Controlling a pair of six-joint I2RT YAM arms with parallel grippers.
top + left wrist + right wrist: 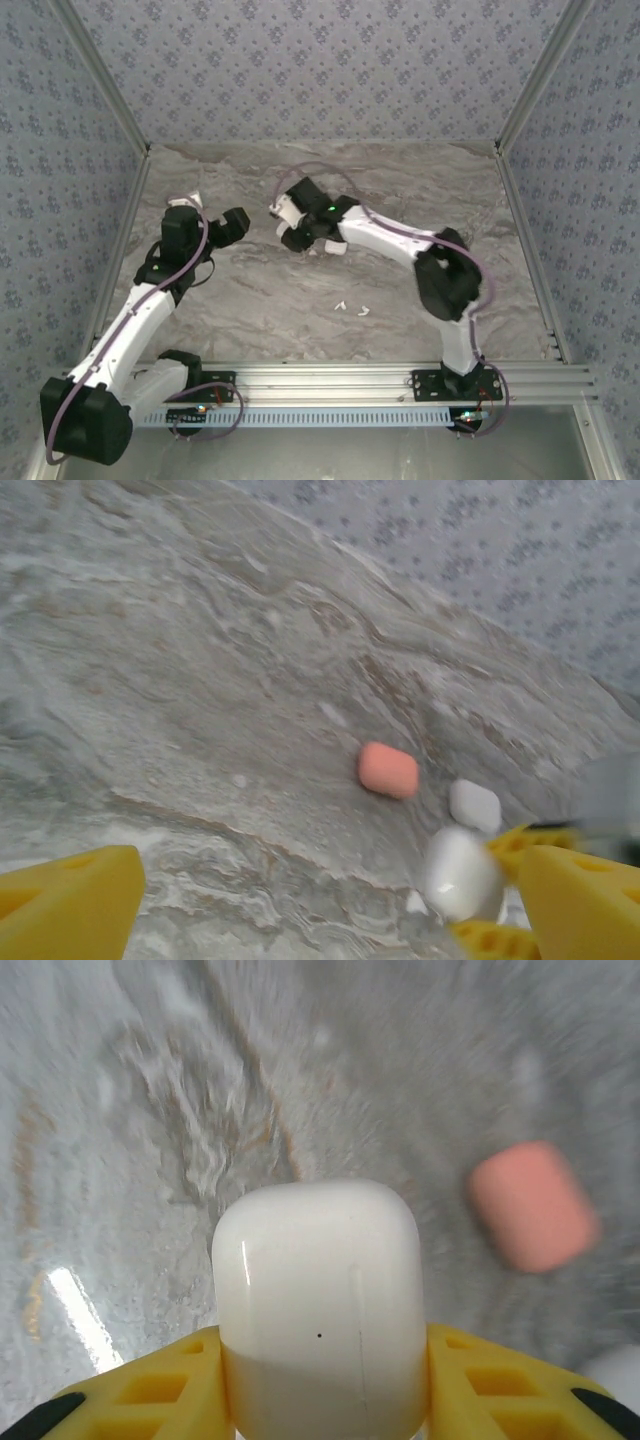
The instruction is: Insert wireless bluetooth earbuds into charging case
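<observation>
A glossy white charging case (pixel 318 1310) stands upright between the yellow fingers (pixel 150 1390) of my right gripper (pixel 320 1390), which press on both its sides. The left wrist view shows that same case (pixel 458 872) just ahead and to the right. My left gripper (pixel 330 905) hangs open over bare table with nothing between its fingers. From above, the two grippers face each other at mid-table, the left gripper (pixel 238 224) and the right gripper (pixel 286 222) a short gap apart. Two tiny white earbuds (pixel 340 304) (pixel 363 310) lie nearer the front, away from both grippers.
A coral-red case (pixel 530 1208) lies closed on the marble tabletop (pixel 400 180) right of the held case, also in the left wrist view as the coral case (pixel 388 770). Another white case (pixel 474 805) lies beside it. Patterned walls (pixel 320 60) enclose the table on three sides.
</observation>
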